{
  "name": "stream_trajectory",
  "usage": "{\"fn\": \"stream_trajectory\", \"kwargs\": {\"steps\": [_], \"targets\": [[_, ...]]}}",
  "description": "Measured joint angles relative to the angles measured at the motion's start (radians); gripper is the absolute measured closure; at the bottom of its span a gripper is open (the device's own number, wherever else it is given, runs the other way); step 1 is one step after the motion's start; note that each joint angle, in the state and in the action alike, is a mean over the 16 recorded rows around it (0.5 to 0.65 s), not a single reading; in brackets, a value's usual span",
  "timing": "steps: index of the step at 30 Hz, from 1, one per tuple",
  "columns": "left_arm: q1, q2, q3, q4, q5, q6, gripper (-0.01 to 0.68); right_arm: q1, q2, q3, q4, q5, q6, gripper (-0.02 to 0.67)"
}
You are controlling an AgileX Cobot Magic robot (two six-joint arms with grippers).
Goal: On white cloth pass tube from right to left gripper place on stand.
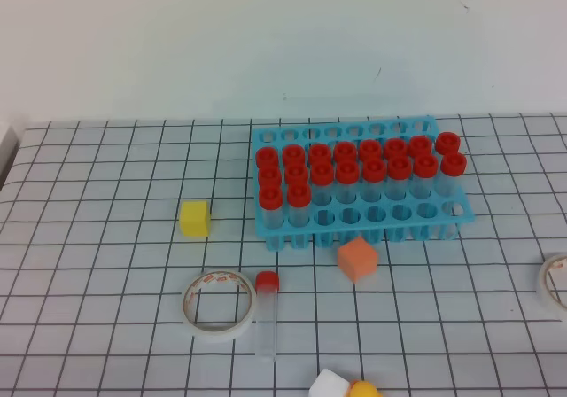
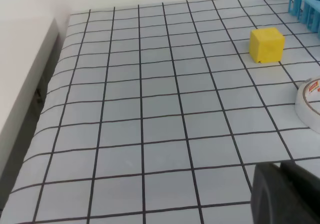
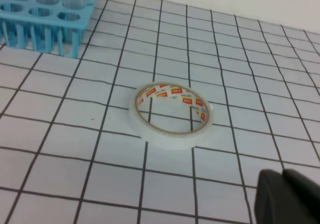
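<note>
Both end effectors, left (image 2: 287, 194) and right (image 3: 290, 196), sit shut and empty; the tube (image 1: 266, 313) touches the tape roll (image 1: 219, 303), so we risk snagging it.

Bright, even light with faint soft shadows; all views slightly soft, the near dark hand (image 2: 287, 194) blurred.

A plain white wall (image 1: 266, 34) fills the upper part of the high view, marked only by a few faint specks and scratches at upper right. In the left wrist view a white ledge (image 2: 20, 79) runs down the left edge of the frame. The light is even and soft, with weak shadows.
</note>
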Motion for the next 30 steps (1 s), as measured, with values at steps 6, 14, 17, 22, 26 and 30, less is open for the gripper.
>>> {"fn": "stream_trajectory", "kwargs": {"steps": [6, 14, 17, 22, 26, 30], "targets": [[0.000, 0.000, 0.000, 0.000, 0.000, 0.000, 0.674, 0.000, 0.000, 0.000, 0.000, 0.000, 0.000, 0.650], [0.000, 0.000, 0.000, 0.000, 0.000, 0.001, 0.674, 0.000, 0.000, 0.000, 0.000, 0.000, 0.000, 0.650], [0.000, 0.000, 0.000, 0.000, 0.000, 0.001, 0.674, 0.000, 0.000, 0.000, 0.000, 0.000, 0.000, 0.650], [0.000, 0.000, 0.000, 0.000, 0.000, 0.001, 0.674, 0.000, 0.000, 0.000, 0.000, 0.000, 0.000, 0.650], [0.000, 0.000, 0.000, 0.000, 0.000, 0.001, 0.674, 0.000, 0.000, 0.000, 0.000, 0.000, 0.000, 0.650], [0.000, 0.000, 0.000, 0.000, 0.000, 0.000, 0.674, 0.000, 0.000, 0.000, 0.000, 0.000, 0.000, 0.650]]}}
